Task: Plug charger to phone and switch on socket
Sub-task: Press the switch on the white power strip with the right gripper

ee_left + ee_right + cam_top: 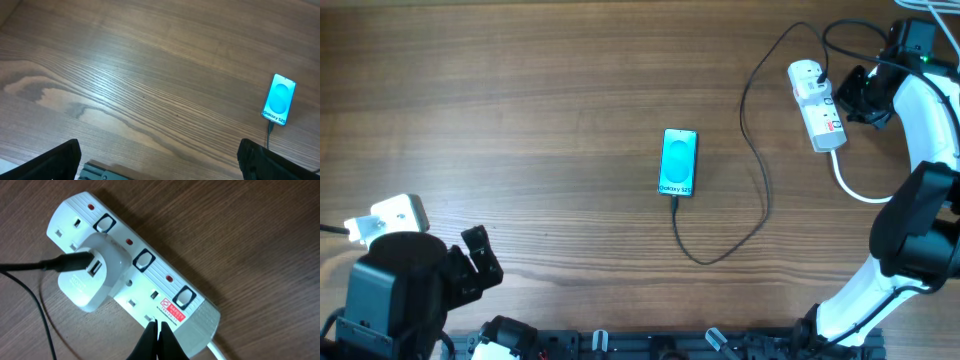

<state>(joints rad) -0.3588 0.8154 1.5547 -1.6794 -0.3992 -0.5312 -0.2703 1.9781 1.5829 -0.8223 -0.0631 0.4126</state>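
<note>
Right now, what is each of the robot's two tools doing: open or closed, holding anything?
Left tool: open, holding nothing.
Right tool: shut, holding nothing, tips at the socket.

Just ahead of the right gripper (156, 332) (tips pressed together) the socket (165, 287) blocks the way. Its white adapter (92, 280) rises further ahead to the left, with the charger (30, 287) cable trailing off it. Bare table (260, 240) lies open to that gripper's right. Before the left gripper (159, 162) open wood stretches, the phone (279, 99) far ahead-right.
</note>
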